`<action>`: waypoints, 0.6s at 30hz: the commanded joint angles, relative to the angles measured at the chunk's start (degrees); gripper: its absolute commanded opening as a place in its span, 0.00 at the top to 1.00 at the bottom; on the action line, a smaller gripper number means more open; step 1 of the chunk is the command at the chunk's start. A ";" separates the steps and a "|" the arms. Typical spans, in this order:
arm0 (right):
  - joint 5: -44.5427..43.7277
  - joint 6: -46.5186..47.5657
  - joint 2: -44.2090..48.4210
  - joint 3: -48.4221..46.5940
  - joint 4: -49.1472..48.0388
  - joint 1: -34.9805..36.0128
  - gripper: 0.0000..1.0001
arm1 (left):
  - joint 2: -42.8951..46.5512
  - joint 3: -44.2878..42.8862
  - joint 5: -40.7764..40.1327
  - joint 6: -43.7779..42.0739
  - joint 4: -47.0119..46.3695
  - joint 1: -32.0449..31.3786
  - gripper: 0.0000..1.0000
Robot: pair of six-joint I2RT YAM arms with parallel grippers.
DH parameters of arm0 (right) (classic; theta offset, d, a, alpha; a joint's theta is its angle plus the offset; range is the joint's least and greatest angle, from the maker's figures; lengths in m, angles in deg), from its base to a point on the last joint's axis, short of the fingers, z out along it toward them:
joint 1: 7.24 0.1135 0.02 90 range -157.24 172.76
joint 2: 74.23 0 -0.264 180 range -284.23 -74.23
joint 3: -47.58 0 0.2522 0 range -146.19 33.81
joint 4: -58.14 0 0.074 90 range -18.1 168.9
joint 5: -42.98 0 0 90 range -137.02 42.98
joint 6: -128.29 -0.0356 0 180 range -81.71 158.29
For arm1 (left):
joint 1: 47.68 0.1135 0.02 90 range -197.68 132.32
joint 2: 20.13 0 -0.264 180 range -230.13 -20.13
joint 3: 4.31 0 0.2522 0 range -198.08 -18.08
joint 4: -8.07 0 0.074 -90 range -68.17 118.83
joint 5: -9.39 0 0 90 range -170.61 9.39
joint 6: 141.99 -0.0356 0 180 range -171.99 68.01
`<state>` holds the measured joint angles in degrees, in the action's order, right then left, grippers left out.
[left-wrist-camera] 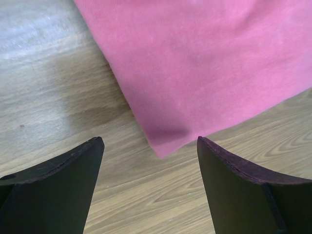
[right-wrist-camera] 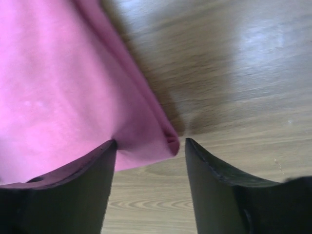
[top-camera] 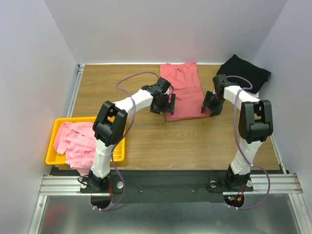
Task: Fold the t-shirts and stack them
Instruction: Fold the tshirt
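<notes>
Near corners of the dusty-red t-shirt (top-camera: 183, 92): left gripper (left-wrist-camera: 150, 141) spread wide, right gripper (right-wrist-camera: 151, 141) parted astride the cloth.

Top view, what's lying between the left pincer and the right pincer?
The folded dusty-red t-shirt. Its near edge spans the gap between the left pincer and the right pincer, one at each near corner. The top view shows this best.

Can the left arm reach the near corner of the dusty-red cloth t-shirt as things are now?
Probably yes: the open left gripper hangs over a corner of the dusty-red cloth t-shirt, with nothing between.
</notes>
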<state>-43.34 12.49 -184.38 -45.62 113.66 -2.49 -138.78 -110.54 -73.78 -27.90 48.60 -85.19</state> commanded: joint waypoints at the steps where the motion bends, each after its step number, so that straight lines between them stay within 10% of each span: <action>1: 0.45 -1.53 0.63 2.53 -2.64 -0.80 0.40 | 1.05 -3.33 -0.07 0.07 1.88 -0.28 0.11; 18: 1.15 -1.44 -0.16 5.70 -4.23 -0.80 0.73 | 1.06 1.67 -1.03 1.04 1.27 -2.12 0.16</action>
<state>-42.05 11.16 -184.12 -41.25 110.25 -3.15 -138.89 -110.08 -73.96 -27.66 49.49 -86.00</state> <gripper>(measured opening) 0.284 0.842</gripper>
